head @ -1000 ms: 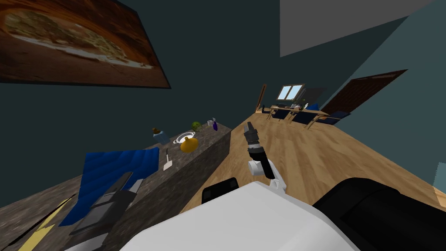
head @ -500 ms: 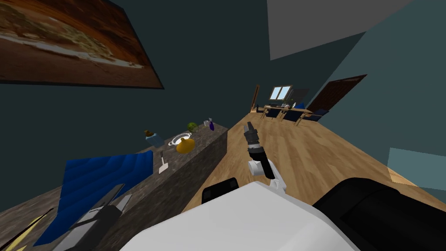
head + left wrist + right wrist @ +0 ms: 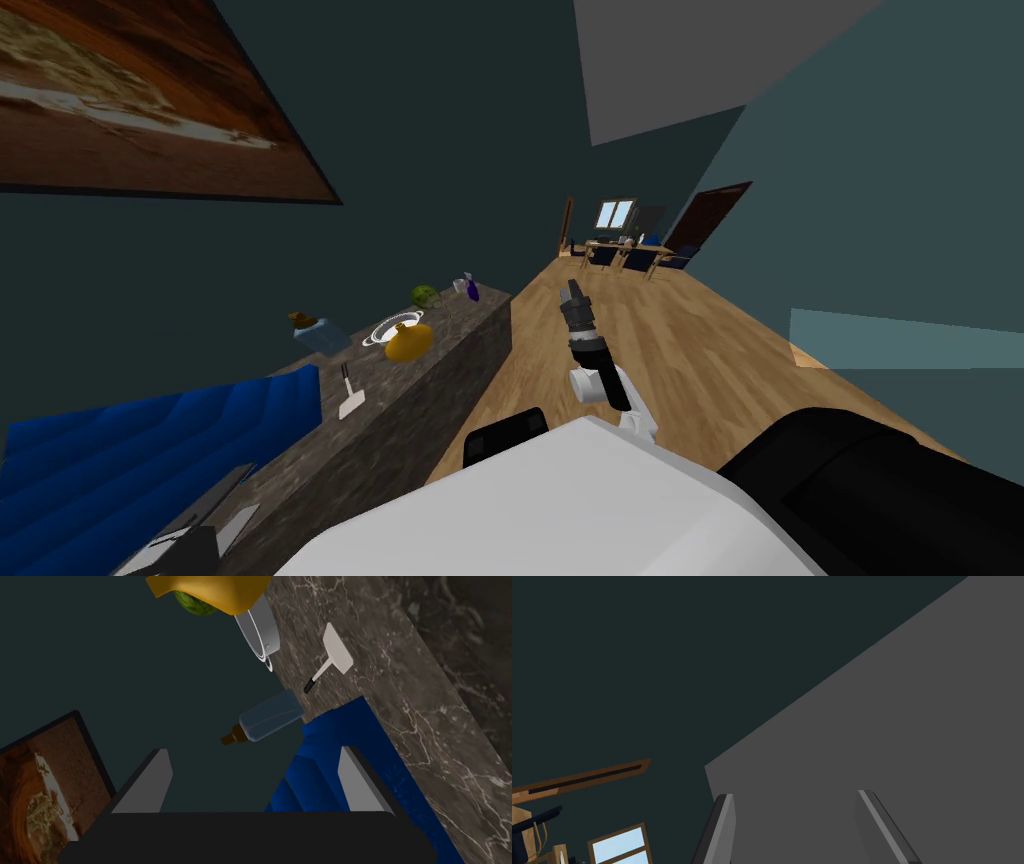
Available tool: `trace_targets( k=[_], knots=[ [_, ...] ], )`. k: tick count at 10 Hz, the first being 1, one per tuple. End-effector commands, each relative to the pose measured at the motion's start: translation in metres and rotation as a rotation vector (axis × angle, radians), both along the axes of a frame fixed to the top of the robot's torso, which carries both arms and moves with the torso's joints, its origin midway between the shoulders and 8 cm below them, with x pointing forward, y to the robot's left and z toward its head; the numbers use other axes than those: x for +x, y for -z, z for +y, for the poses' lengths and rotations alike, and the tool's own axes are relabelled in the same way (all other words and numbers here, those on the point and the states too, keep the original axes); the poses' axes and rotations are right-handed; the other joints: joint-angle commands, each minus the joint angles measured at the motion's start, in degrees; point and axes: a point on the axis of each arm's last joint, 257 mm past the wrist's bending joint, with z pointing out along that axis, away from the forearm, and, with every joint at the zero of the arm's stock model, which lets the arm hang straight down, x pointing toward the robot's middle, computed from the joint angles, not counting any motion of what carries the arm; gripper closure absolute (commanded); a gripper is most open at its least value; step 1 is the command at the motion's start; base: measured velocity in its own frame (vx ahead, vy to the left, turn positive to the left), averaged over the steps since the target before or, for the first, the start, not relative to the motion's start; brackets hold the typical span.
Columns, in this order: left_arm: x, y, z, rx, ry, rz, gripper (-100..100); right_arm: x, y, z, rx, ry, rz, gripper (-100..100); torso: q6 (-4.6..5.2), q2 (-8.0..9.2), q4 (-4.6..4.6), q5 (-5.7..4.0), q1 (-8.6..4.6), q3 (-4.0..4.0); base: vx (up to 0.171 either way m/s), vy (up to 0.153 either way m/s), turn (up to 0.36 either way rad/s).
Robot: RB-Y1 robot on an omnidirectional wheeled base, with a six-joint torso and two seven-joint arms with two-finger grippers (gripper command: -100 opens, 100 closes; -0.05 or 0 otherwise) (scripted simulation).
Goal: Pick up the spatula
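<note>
- The spatula (image 3: 349, 398) lies flat on the dark marbled counter (image 3: 452, 345). It has a white blade and a thin handle with a dark grip.
- In the head view, the spatula sits at about 2 o'clock from the left gripper (image 3: 205, 520) and well apart from it.
- The left gripper's jaws are spread, with nothing between them. It hovers over a blue cloth (image 3: 150, 460).
- In the left wrist view, the spatula (image 3: 334, 656) lies beyond the fingertips (image 3: 159, 762), near the cloth's corner (image 3: 357, 726) but clear of it.
- In the head view, a clear bottle (image 3: 318, 333) lies at 11 o'clock of the spatula, and a yellow vase (image 3: 408, 343) at about 1 o'clock.
- A white pot (image 3: 385, 328) sits behind the vase. Beyond it is a green item (image 3: 424, 294), possibly a melon.
- The right gripper (image 3: 572, 290) is held over the wooden floor (image 3: 700, 350), jaws spread and empty.
</note>
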Motion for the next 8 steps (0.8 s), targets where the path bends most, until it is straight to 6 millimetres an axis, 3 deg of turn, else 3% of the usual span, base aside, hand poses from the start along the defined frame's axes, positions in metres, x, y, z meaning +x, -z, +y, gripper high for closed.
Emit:
trace_targets(
  k=[1,3,4,6,7,8],
  knots=[
    [-0.019,0.015,0.012,0.001,-0.019,0.079,-100,0.000,0.000,0.000,0.000,0.000,0.000,0,0.00,0.00,0.00,0.00,0.00,0.00,-0.003,0.004,-0.204],
    [-0.046,0.035,0.029,-0.002,-0.053,0.198,-100,0.000,0.000,0.000,0.000,0.000,0.000,0,0.09,-0.09,-0.03,0.00,0.01,-0.06,0.014,0.012,-0.418],
    [-0.050,0.037,0.029,-0.001,-0.054,0.211,-100,0.000,0.000,0.000,0.000,0.000,0.000,0,0.06,-0.15,-0.04,0.00,0.05,-0.09,0.019,0.023,-0.114],
    [-0.081,0.057,0.043,-0.007,-0.087,0.339,-100,0.000,0.000,0.000,0.000,0.000,0.000,0,0.06,-0.18,-0.05,0.00,0.02,-0.11,0.030,0.017,-0.330],
    [-0.082,0.058,0.044,-0.005,-0.090,0.345,-100,0.000,0.000,0.000,0.000,0.000,0.000,0,0.07,-0.24,-0.06,0.01,0.06,-0.14,0.031,0.029,-0.154],
    [-0.099,0.068,0.050,-0.007,-0.108,0.412,-100,0.000,0.000,0.000,0.000,0.000,0.000,0,0.01,-0.24,-0.05,0.02,0.08,-0.14,0.036,0.024,-0.284]
  ],
)
